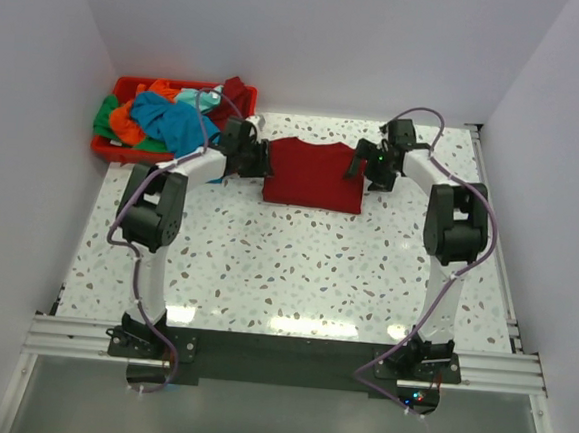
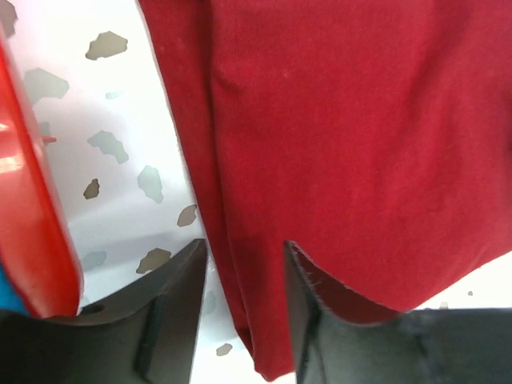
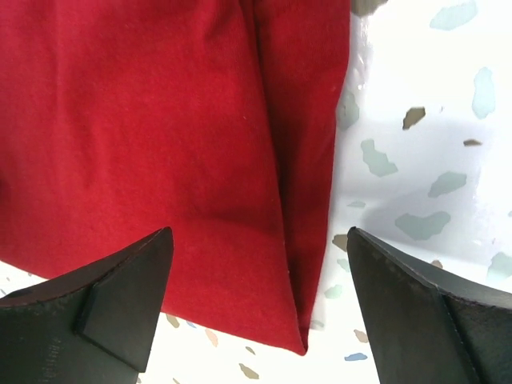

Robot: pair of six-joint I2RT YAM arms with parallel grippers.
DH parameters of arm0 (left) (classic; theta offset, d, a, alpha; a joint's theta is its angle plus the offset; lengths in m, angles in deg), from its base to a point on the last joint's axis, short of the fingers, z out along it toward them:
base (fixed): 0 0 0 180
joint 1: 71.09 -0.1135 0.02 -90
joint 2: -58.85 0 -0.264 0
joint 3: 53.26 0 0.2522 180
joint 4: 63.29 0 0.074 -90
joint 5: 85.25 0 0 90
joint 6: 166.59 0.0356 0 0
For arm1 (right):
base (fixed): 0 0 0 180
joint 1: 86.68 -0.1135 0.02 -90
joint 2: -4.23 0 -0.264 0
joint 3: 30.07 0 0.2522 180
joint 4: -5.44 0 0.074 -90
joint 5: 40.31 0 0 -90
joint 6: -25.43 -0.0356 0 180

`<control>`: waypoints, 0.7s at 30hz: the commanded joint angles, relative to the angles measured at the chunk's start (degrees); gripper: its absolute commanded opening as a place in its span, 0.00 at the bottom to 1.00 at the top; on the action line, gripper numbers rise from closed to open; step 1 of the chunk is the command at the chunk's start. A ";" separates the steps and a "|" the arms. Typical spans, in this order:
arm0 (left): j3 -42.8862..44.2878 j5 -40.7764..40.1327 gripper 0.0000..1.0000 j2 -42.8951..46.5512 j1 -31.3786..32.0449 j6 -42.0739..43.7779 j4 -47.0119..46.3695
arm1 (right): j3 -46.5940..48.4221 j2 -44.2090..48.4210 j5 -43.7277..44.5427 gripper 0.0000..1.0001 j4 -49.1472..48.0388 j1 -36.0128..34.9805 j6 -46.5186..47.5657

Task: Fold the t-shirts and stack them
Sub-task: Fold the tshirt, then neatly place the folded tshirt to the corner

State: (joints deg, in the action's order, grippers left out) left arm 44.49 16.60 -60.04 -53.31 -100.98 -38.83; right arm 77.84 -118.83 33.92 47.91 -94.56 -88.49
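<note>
Top external view, from the left: the bin [image 1: 99, 146] sits at the table's [image 1: 296, 267] far left corner. The shirts [image 1: 167, 117] in it are a tangle of teal, orange, green and dark red, too jumbled to count. My left arm [image 1: 149, 211] hides part of the bin's near right corner. That arm rises from its base, bends at the elbow and reaches forward to the left edge of the red shirt [image 1: 313, 174].

On the left wrist view the bin [image 2: 24, 224] is cut off at the frame's edge. The left jaws stand partly apart, with the shirt's [image 2: 360, 160] folded edge running between the fingers [image 2: 172, 320]. Bare table shows beside the left finger. Whether the other one touches the cloth I cannot tell.

The shirt lies flat at the table's far middle, its sleeves not to be made out.

My right arm [image 1: 456, 225] mirrors the left, elbow up, wrist at the shirt's right edge. On the right wrist view the right jaws stand wide apart, their fingers [image 3: 120, 312] straddling the shirt's [image 3: 144, 120] near right corner, clamped on nothing. Most of the shirt runs out of frame.
</note>
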 commanded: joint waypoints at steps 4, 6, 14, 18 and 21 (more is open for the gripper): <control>0.56 2.03 0.38 -3.54 0.15 1.18 -1.82 | 0.60 -0.77 -3.30 0.89 -3.66 0.41 0.19; 0.04 1.85 0.37 -3.98 0.15 0.57 -2.35 | 0.25 -0.86 -3.30 0.89 -4.53 0.32 -0.42; -1.01 0.80 0.29 -5.21 0.15 0.91 -2.26 | -0.02 -3.41 -5.40 0.81 -6.03 0.32 -1.04; -2.07 0.71 0.24 -5.03 0.15 1.00 -2.44 | 0.07 -4.55 -6.90 0.68 -6.91 0.06 -2.18; -2.16 1.41 0.23 -5.03 0.15 0.83 -2.70 | 0.68 -5.34 -7.96 0.55 -7.09 -0.29 -2.44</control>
State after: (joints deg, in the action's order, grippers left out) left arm 43.72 17.98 -63.85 -52.98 -101.00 -41.45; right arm 77.84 -122.27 28.17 41.79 -94.28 -90.18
